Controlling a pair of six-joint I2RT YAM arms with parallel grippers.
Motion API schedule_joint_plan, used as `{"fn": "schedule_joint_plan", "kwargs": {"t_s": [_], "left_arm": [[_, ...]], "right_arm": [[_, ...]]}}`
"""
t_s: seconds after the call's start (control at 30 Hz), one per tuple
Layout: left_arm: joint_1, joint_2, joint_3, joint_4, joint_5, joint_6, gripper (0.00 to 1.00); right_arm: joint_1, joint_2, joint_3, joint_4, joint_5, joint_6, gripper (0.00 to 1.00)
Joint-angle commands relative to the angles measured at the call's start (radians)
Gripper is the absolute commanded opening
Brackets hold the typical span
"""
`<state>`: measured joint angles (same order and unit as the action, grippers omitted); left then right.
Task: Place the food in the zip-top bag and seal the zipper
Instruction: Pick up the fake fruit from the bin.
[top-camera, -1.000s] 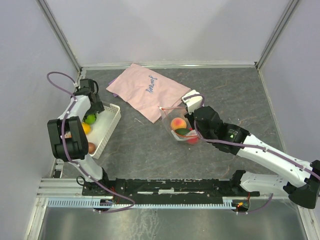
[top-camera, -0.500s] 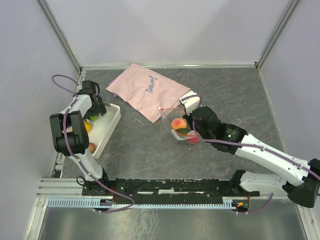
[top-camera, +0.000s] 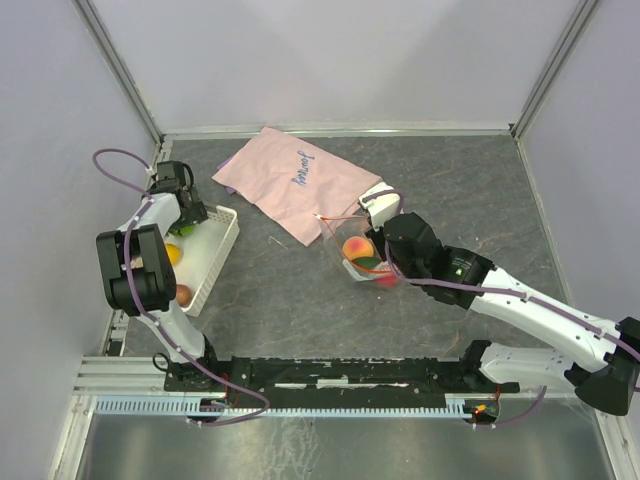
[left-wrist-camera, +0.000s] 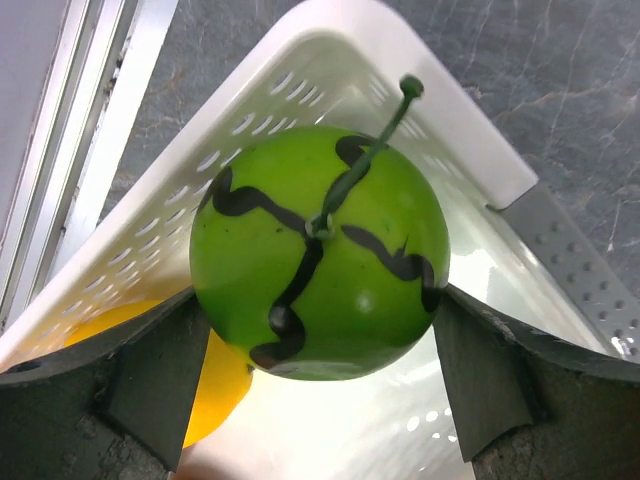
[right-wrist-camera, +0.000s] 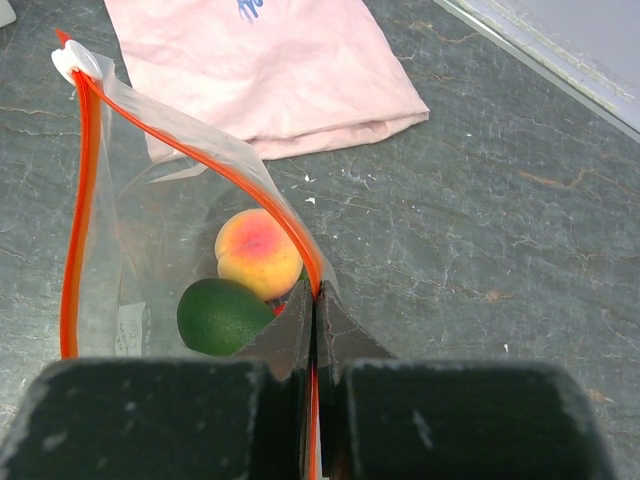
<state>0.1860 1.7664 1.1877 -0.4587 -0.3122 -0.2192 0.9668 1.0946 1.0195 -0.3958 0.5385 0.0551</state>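
The right tool (right-wrist-camera: 313, 325) is pressed together on the zipper (right-wrist-camera: 80, 200), pinching the near end of the zip-top bag (right-wrist-camera: 170, 200) so that its mouth gapes. A peach fruit (right-wrist-camera: 258, 250) and a dark green fruit (right-wrist-camera: 222, 315) already lie inside the bag. Well to the left of the bag, the left tool (left-wrist-camera: 318, 345) is spread wide, with both fingers around the sides of a bright green fruit (left-wrist-camera: 318, 250) over the white basket (left-wrist-camera: 440, 130). An orange fruit (left-wrist-camera: 215, 385) sits beside it.

I'd guess the green fruit is light, hard and glossy, so it could squirt out of the grip. Holding it across its widest part, where the fingers now are, looks right to me. The bag is thin and floppy, and only that one pinch keeps it open.

The basket wall has to be cleared first. Between the basket and the bag the counter (right-wrist-camera: 480, 200) is bare, so there is room to cross. The pink cloth (right-wrist-camera: 270, 70) lies just behind the bag, and the right arm crowds the bag's right side. The mouth is narrow, so I'd come at it from the left.
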Motion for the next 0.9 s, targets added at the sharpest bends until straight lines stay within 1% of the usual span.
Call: {"fn": "schedule_joint_plan", "kwargs": {"t_s": [0.0,0.37,0.5,0.57,0.6,0.77,0.87], "left_arm": [[0.004,-0.002,0.001,0.099,-0.007,-0.026,0.94],[0.004,0.050,0.005,0.135,0.004,0.005,0.92],[0.004,0.064,-0.003,0.159,0.007,0.011,0.94],[0.005,0.068,-0.009,0.171,0.009,0.014,0.99],[0.004,0.070,-0.011,0.176,0.010,0.016,1.00],[0.006,0.073,-0.011,0.194,0.017,0.025,0.99],[0.007,0.062,-0.013,0.198,0.030,0.030,0.96]], "right_arm": [[0.001,0.002,0.007,0.041,0.003,-0.005,0.02],[0.000,0.038,0.017,0.035,-0.013,-0.003,0.02],[0.000,0.048,0.022,0.029,-0.015,-0.003,0.02],[0.000,0.052,0.021,0.028,-0.017,-0.002,0.02],[0.001,0.055,0.023,0.028,-0.018,-0.001,0.02],[0.000,0.063,0.027,0.023,-0.020,-0.003,0.02],[0.001,0.069,0.027,0.023,-0.021,-0.002,0.02]]}}
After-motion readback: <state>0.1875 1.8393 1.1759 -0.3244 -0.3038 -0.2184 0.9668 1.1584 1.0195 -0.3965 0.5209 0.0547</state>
